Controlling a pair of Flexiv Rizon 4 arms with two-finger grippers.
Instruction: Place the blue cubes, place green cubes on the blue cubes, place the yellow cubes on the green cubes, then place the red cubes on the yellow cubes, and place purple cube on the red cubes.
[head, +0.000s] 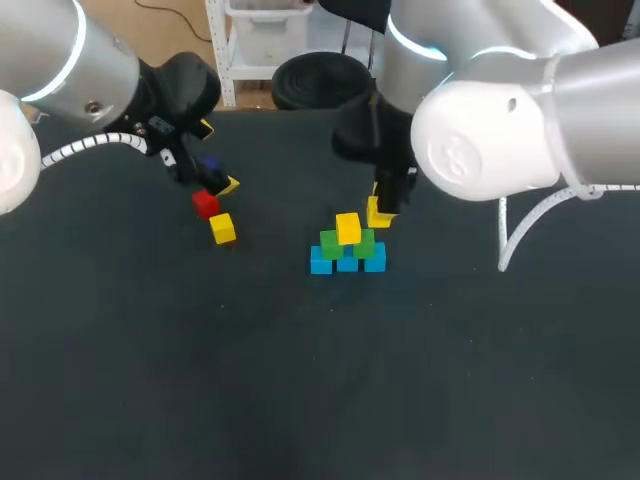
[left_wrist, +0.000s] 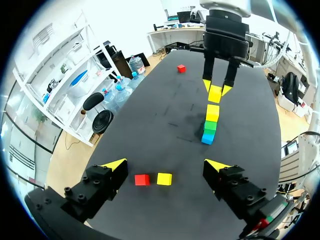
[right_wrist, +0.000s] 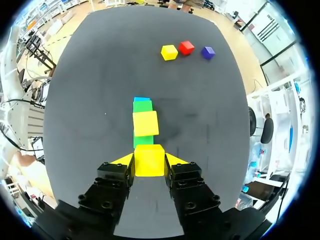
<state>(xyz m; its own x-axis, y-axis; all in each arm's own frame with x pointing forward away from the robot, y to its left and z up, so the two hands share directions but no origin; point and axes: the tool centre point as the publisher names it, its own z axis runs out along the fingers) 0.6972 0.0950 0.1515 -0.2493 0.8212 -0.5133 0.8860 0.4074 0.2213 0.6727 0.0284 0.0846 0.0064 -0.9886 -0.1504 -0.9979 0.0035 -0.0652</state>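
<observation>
There are three small blue cubes (head: 320, 264), two small green cubes (head: 329, 244), three small yellow cubes (head: 223, 229), two small red cubes (left_wrist: 142, 179), one small purple cube (right_wrist: 208, 52) and one black tabletop (head: 450, 380).

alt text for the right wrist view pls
The right gripper is shut on a yellow cube, with the stack just ahead: a second yellow cube on green cubes over blue cubes. Farther ahead, a loose yellow cube, a red cube and a purple cube lie in a row on the table.

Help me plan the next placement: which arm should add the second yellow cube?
Right: the right hand is shut on a yellow cube beside the stack; the left hand is open, farther off.
</observation>
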